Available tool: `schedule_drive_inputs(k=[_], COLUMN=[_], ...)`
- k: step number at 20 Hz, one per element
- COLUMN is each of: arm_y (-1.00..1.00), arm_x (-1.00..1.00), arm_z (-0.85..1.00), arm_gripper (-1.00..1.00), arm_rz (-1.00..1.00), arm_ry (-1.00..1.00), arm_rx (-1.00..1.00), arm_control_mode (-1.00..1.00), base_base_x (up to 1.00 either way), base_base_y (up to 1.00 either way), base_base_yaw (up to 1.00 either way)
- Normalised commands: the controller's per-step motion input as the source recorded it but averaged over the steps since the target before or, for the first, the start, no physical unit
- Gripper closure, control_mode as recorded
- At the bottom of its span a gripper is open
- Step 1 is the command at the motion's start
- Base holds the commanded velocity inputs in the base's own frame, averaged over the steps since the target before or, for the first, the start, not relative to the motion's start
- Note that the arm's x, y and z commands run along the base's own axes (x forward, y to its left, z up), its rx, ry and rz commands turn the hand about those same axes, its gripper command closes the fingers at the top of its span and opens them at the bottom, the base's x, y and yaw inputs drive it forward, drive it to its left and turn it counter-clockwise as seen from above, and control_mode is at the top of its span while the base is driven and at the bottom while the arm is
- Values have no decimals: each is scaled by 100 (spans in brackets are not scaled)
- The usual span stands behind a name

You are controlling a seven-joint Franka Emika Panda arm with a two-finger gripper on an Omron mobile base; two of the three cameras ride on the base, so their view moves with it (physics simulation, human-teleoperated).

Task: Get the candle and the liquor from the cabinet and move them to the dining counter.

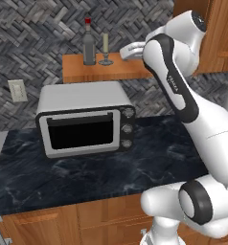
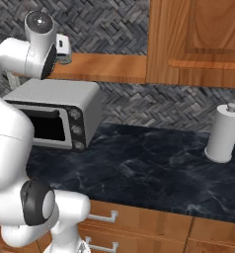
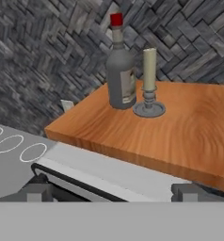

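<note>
The liquor (image 3: pixel 119 70), a grey bottle with a red cap, stands upright on the open shelf board of the orange-brown cabinet (image 3: pixel 170 132). Just right of it, almost touching, is the candle (image 3: pixel 149 80), a cream stick in a small silvery holder. In the left base view the liquor (image 1: pixel 89 45) and candle (image 1: pixel 105 48) are at the shelf's left end. My gripper (image 1: pixel 124 51) hovers to their right at shelf height, apart from both. It is open and empty, and its fingertips (image 3: pixel 187 192) sit wide apart. The dining counter is out of view.
A silver microwave (image 1: pixel 85 119) sits on the black marble wall counter (image 1: pixel 111 177), directly under the shelf. The cabinet's wooden door (image 2: pixel 198 39) hangs at the right. A white paper towel roll (image 2: pixel 222 133) stands on the counter's right. A stovetop (image 3: pixel 15 150) lies left.
</note>
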Motion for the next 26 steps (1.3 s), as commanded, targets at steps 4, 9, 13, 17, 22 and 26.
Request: schedule_drive_inputs(k=[4,9,13,17,22,26], arm_y=[13,6,3,7,5,1], arm_x=[30,19,23,38,33,36], arm_z=[0,-15,-16,0,-4,0], arm_gripper=[-100,-100,-100,-100,-100,-100], arm_rz=[14,2,0,0,0,0], arm_ry=[-5,0,0,0,0,0], arm_rx=[-8,-10,-2,0,0,0], arm_control_mode=[-100,-100,-100,-100,-100,-100], base_base_x=[0,0,0,0,0,0], base_base_y=[0,0,0,0,0,0], base_base_yaw=[0,0,0,0,0,0])
